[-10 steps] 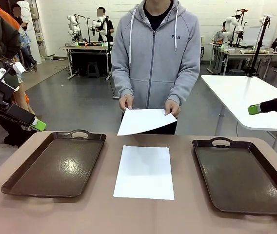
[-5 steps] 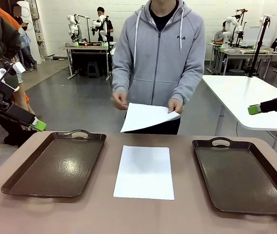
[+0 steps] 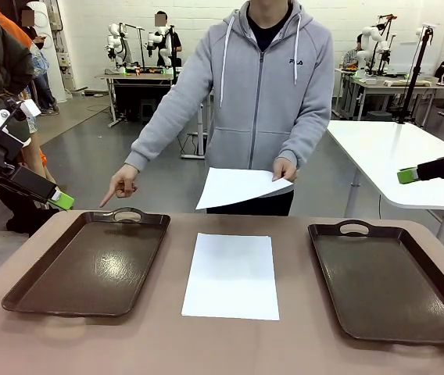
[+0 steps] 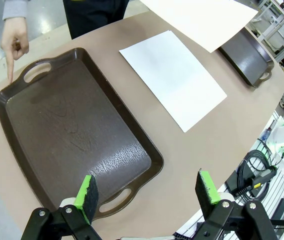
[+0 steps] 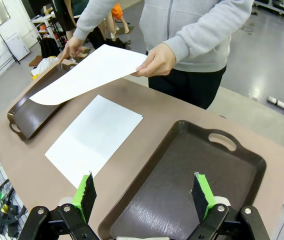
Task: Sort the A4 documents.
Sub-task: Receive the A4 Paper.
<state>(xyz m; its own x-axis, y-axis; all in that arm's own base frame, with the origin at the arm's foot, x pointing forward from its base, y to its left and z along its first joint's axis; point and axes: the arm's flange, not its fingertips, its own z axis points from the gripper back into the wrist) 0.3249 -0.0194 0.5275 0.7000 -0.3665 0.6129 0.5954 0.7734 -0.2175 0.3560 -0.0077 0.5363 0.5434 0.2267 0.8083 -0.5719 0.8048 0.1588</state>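
Observation:
One white A4 document (image 3: 231, 275) lies flat on the table between two brown trays, and shows from above too (image 4: 172, 77) (image 5: 94, 140). The person at the far side holds a second sheet (image 3: 241, 186) (image 5: 89, 72) in one hand above the table's far edge. Their other hand (image 3: 120, 186) (image 4: 13, 42) points a finger at the far handle of the left tray (image 3: 89, 262) (image 4: 72, 130). My left gripper (image 3: 59, 200) (image 4: 147, 190) hangs open over the table's left side, holding nothing. Over the right tray (image 3: 390, 281) (image 5: 182, 175), my right gripper (image 3: 406, 175) (image 5: 144, 195) is open and empty as well.
The table (image 3: 292, 344) is tan with rounded corners. A white table (image 3: 394, 156) stands behind on the right. Cables and equipment (image 4: 262, 170) sit beyond the table's near edge in the left wrist view. Other people and work tables are farther back.
The person took one hand off the held sheet and reached out to point at the left tray's handle. The sheet stays in their other hand. Both arms are still.

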